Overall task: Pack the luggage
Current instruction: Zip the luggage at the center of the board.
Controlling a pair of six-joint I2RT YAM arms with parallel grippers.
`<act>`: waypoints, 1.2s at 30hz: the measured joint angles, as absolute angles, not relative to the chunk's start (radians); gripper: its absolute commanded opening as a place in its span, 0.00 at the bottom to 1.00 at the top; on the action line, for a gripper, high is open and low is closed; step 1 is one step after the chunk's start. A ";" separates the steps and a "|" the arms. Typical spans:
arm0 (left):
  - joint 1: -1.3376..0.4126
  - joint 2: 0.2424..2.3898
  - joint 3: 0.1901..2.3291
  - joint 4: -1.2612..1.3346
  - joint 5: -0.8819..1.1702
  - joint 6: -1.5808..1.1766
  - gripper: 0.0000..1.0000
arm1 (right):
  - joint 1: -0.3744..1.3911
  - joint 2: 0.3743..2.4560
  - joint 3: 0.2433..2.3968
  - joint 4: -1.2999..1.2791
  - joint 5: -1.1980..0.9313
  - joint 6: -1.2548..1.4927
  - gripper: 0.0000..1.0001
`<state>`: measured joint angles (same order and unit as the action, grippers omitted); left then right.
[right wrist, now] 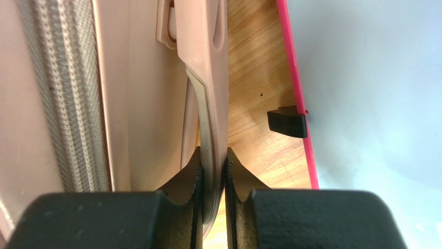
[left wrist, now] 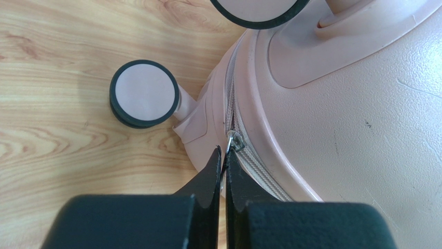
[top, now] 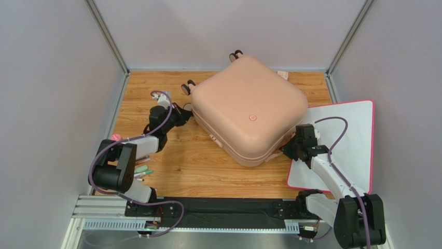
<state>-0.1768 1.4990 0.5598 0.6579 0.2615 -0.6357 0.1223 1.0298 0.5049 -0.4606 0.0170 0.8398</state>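
The luggage (top: 249, 109), a pale pink hard-shell suitcase, lies closed and flat on the wooden table, its caster wheels (top: 188, 87) pointing back left. My left gripper (top: 181, 112) is at its left corner, shut on the metal zipper pull (left wrist: 233, 141) beside the zipper seam (left wrist: 257, 165); a wheel (left wrist: 144, 93) sits just left of it. At the near right side, my right gripper (top: 287, 150) is shut on the suitcase's pink handle (right wrist: 206, 98), which runs between the fingers.
A flat white board with a pink rim (top: 342, 150) lies under my right arm at the table's right side. A few markers (top: 141, 170) lie near the left arm's base. Grey walls enclose the table on three sides.
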 measured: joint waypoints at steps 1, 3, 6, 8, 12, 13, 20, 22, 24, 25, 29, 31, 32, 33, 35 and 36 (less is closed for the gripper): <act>-0.177 1.509 0.568 0.659 0.262 -0.639 0.00 | 0.122 1.032 0.505 -0.458 0.017 0.842 0.00; -0.177 1.529 0.584 0.666 0.263 -0.646 0.00 | 0.122 1.036 0.505 -0.451 0.017 0.844 0.00; -0.177 1.542 0.592 0.674 0.263 -0.651 0.00 | 0.122 1.042 0.505 -0.444 0.017 0.846 0.00; -0.176 1.541 0.592 0.674 0.263 -0.653 0.04 | 0.122 1.049 0.505 -0.442 0.017 0.846 0.00; -0.168 1.526 0.576 0.670 0.243 -0.658 0.47 | 0.122 1.090 0.533 -0.448 0.028 0.838 0.00; -0.159 1.516 0.562 0.666 0.234 -0.658 0.53 | 0.122 1.109 0.546 -0.450 0.036 0.833 0.00; -0.060 1.354 0.445 0.590 0.049 -0.670 0.67 | 0.091 1.248 0.664 -0.473 0.109 0.749 0.00; -0.064 1.266 0.424 0.553 0.047 -0.669 0.67 | 0.077 1.299 0.710 -0.488 0.119 0.715 0.01; -0.065 1.177 0.416 0.516 0.051 -0.668 0.67 | 0.067 1.354 0.763 -0.502 0.130 0.679 0.00; -0.065 1.130 0.416 0.501 0.056 -0.667 0.67 | 0.063 1.385 0.791 -0.509 0.138 0.659 0.00; -0.069 1.007 0.429 0.448 0.096 -0.664 0.67 | 0.048 1.507 0.915 -0.538 0.152 0.578 0.00; -0.078 0.984 0.450 0.417 0.124 -0.669 0.67 | 0.039 1.562 0.972 -0.538 0.152 0.545 0.00; -0.081 0.981 0.461 0.406 0.137 -0.672 0.67 | 0.036 1.592 1.005 -0.538 0.151 0.526 0.00; -0.084 0.979 0.471 0.395 0.153 -0.673 0.67 | 0.034 1.620 1.035 -0.538 0.149 0.511 0.00; -0.089 0.984 0.501 0.366 0.185 -0.676 0.67 | 0.032 1.665 1.084 -0.535 0.144 0.488 0.00; -0.090 0.992 0.522 0.350 0.200 -0.677 0.67 | 0.032 1.686 1.107 -0.535 0.139 0.479 0.00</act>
<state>-0.0902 0.9916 0.5224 0.3496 0.2001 -0.6765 0.0322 1.6859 1.1072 -0.5350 0.1390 0.4793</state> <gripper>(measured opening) 0.666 0.117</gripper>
